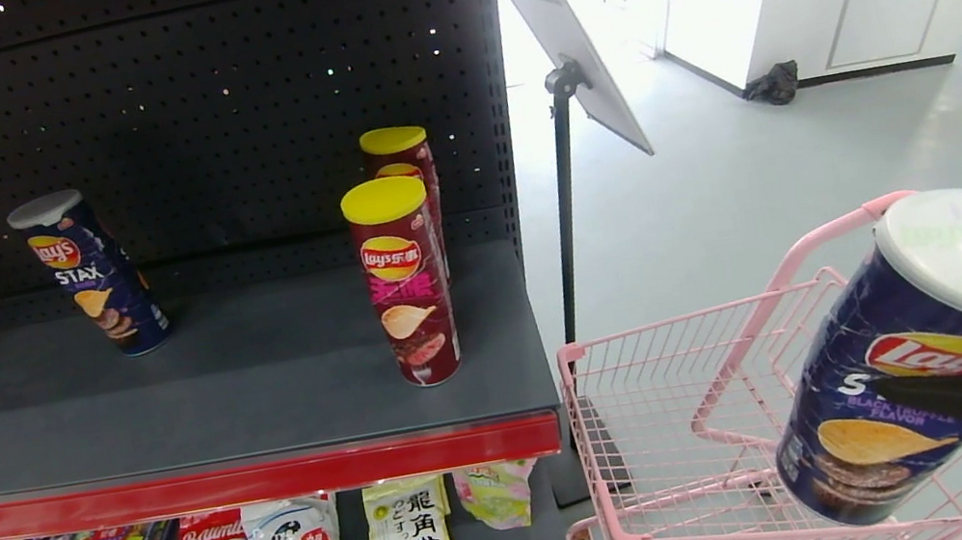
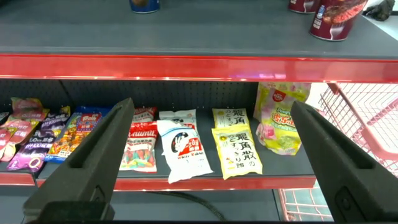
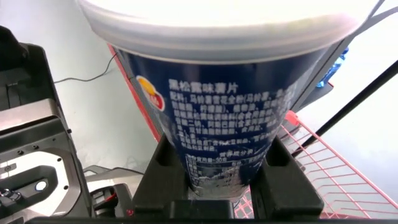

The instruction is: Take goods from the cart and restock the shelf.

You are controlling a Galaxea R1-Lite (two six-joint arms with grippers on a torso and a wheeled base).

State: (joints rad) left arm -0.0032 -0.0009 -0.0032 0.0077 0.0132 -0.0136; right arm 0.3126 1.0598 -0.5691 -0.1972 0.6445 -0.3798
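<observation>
Right gripper (image 3: 225, 171) clenches 1 blue chip can (image 1: 925, 352) above the cart (image 1: 675, 320).
The can is held tilted and clear of the cart just below, probably for carrying to the shelf (image 1: 218, 392) at the gripper's left. Its base is hidden behind the basket's rim. The left gripper (image 2: 211, 109) gapes, empty.

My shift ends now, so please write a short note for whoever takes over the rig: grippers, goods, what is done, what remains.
Left gripper: open, empty, facing the snack bags on the lower shelf.
Right gripper: shut on the held blue can, tilted, above the pink cart.
Done: a second blue can and red cans stand on the upper shelf.
Left: set the held blue can on that shelf, probably beside the other blue one.
</observation>
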